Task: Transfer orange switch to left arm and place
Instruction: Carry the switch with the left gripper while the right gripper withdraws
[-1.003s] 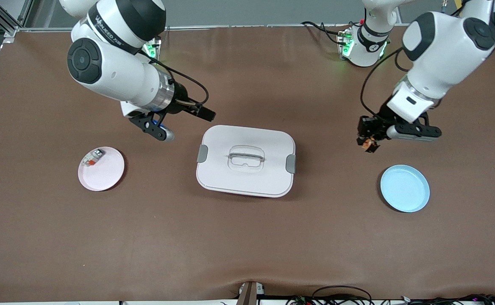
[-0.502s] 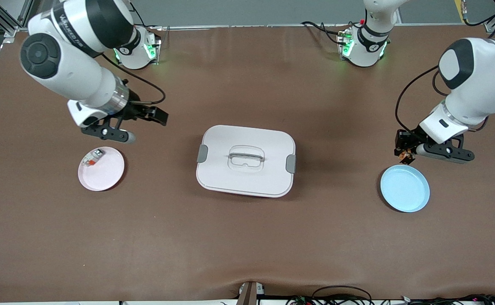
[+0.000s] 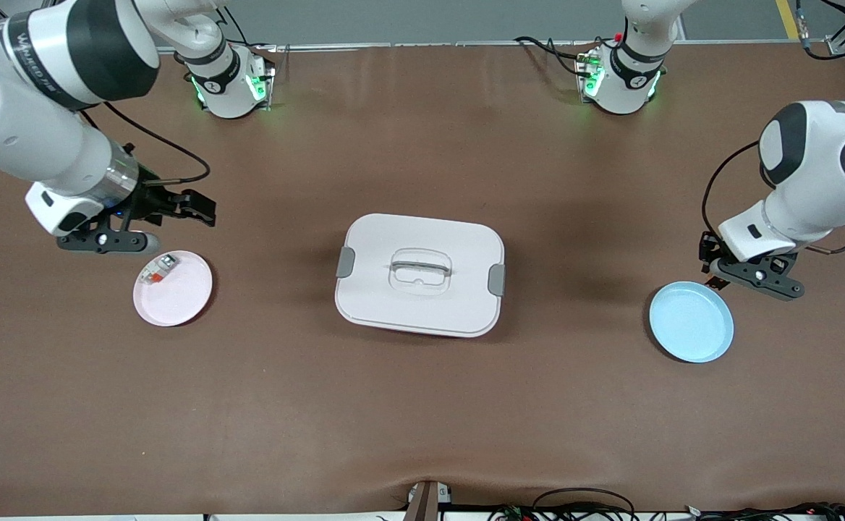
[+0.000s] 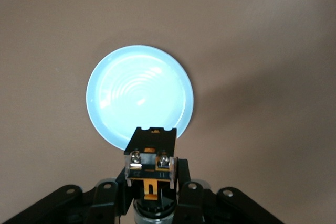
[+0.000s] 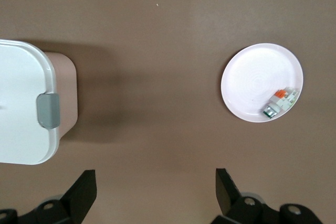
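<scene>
At the left of the front frame the right hand (image 3: 176,210) hangs over the brown tabletop (image 3: 422,405) just above the pink plate (image 3: 184,300). Its fingers are spread wide with nothing between them, and that arm is drawing back to the left. The plate carries a small white-grey part (image 3: 158,269) with a red patch.

In the middle sits the white box (image 3: 419,273), lid on, well apart from both hands.

At the right the left hand (image 3: 715,266) is over the upper edge of the blue plate (image 3: 690,329). It is clenched on the orange switch (image 4: 151,157), which stands up between its fingers in the left wrist view.

The step in hand seems to be the final placing. Next the left hand likely needs to centre over the blue plate, lower, and release.
</scene>
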Controlling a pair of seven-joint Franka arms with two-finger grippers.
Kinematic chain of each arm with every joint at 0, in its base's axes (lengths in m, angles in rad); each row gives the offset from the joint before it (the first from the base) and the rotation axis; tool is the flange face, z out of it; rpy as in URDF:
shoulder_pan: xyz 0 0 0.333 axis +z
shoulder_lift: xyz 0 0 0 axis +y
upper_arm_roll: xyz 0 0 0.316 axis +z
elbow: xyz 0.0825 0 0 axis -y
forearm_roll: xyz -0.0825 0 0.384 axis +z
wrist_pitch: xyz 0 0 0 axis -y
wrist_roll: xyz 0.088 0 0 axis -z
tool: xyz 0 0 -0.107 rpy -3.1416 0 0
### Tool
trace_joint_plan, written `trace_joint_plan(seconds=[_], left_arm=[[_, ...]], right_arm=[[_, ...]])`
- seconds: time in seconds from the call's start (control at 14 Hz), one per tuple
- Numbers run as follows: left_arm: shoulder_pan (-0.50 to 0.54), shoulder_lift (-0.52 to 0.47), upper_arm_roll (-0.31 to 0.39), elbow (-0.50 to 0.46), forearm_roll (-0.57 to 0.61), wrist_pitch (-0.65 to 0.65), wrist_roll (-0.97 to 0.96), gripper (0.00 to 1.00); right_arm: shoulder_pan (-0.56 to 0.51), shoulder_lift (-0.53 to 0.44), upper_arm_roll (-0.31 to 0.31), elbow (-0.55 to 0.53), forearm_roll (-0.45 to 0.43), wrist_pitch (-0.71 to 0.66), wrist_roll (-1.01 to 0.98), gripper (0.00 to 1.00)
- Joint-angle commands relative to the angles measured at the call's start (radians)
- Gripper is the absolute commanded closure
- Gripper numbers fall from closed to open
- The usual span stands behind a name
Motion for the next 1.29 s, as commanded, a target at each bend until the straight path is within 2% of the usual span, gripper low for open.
trace_joint_plan(seconds=[0.0,0.21,0.5,1.0,1.22], left_arm=[[0.021,0.043,-0.008,0.035,0.038,-0.02,0.09,1.0],[0.05,0.077,-0.007,0.038,0.059,-0.009,0.194,1.0],[0.057,0.152,-0.007,0.075,0.173,-0.002,0.254,1.0],[0.058,0.23,-0.005,0.083,0.183,0.076,0.348,1.0],[0.06,0.294,-0.005,0.083,0.314,0.168,0.348,1.0]], right_arm=[[-0.051,-0.033,0.018,-0.023,-0.038,0.011,-0.074,0.0],[-0.074,-0.033,0.018,-0.006,-0.067,0.009,-0.08,0.0],[-0.108,-0.03,0.015,0.031,-0.069,0.0,-0.125,0.0],[-0.131,-0.024,0.015,0.106,-0.07,-0.018,-0.12,0.0],[-0.14,-0.021,0.015,0.158,-0.07,-0.063,-0.114,0.0]])
